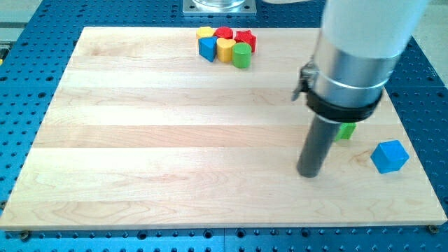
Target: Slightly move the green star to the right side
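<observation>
Where the counter (140,140) nears its right edge, tip (309,173) pressed down just left of a green block (345,130). Mostly hidden behind the rod, that green block; shape impossible to tell, presumably the green star. No fingers on this arm, only the rod. Blue block (389,156) close to the bottom-right corner, apart from the tip. Up by the top edge, a tight cluster: yellow block (204,32), red block (223,33), red star (245,38), blue block (207,48), yellow heart (225,49), green cylinder (241,54).
</observation>
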Controlling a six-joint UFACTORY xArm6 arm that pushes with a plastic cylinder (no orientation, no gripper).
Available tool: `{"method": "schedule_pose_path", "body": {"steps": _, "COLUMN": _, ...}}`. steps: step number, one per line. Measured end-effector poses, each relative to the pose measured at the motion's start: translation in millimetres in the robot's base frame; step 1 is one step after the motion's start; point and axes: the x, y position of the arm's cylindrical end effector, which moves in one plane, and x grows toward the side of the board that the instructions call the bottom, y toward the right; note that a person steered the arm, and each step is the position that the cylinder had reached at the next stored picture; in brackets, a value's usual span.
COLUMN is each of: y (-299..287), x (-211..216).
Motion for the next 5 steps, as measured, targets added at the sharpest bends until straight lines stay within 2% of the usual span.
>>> {"method": "schedule_pose_path", "body": {"steps": 1, "y": 24, "x": -10}}
{"method": "schedule_pose_path", "body": {"steps": 2, "y": 63, "x": -60}}
{"method": "schedule_pose_path", "body": {"steps": 3, "y": 67, "x": -87}}
{"method": "schedule_pose_path", "body": {"steps": 4, "y": 67, "x": -98}}
{"method": "schedule_pose_path", "body": {"steps": 5, "y": 41, "x": -85}}
